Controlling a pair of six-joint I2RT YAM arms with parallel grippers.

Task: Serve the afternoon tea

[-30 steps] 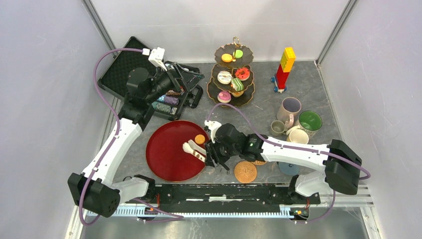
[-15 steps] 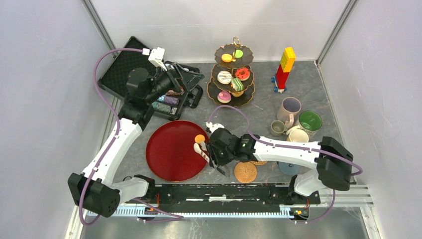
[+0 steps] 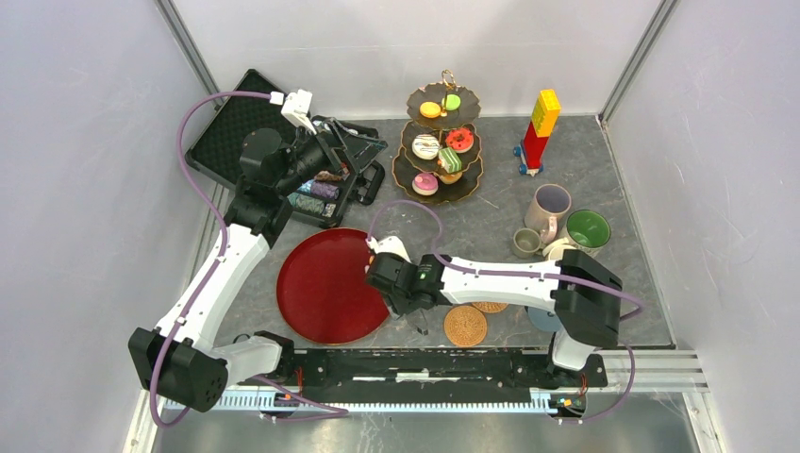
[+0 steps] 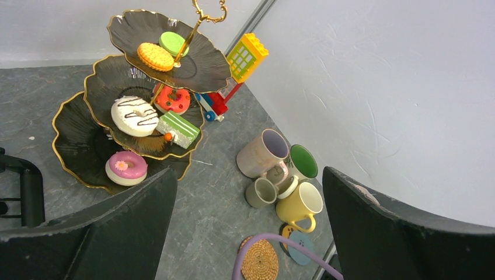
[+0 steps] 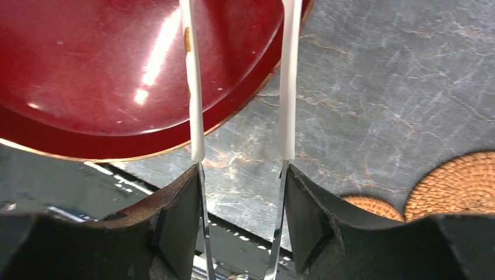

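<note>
The three-tier dark stand (image 3: 472, 179) holds donuts, macarons and cake slices at the back; it also shows in the left wrist view (image 4: 76, 140). The lilac mug (image 3: 549, 206), green-lined mug (image 3: 588, 229), small grey mug (image 3: 525, 242) and yellow mug (image 4: 300, 204) cluster at the right. Woven coasters (image 3: 465, 325) and a blue coaster (image 4: 300, 246) lie near the front. My right gripper (image 3: 391, 283) holds the metal tongs (image 5: 195, 87) over the red tray's (image 3: 325, 283) right edge. My left gripper (image 3: 363, 146) is open and empty, up by the black case.
An open black case (image 3: 231, 132) with more toy treats (image 3: 316, 193) sits at the back left. The red-and-yellow block tower (image 3: 540, 127) stands at the back right. My right arm stretches across the front of the table, just before the mugs.
My right gripper has moved down with the tongs over the tray's right edge. It now covers the orange macaron that lay there. The left arm has not moved.
</note>
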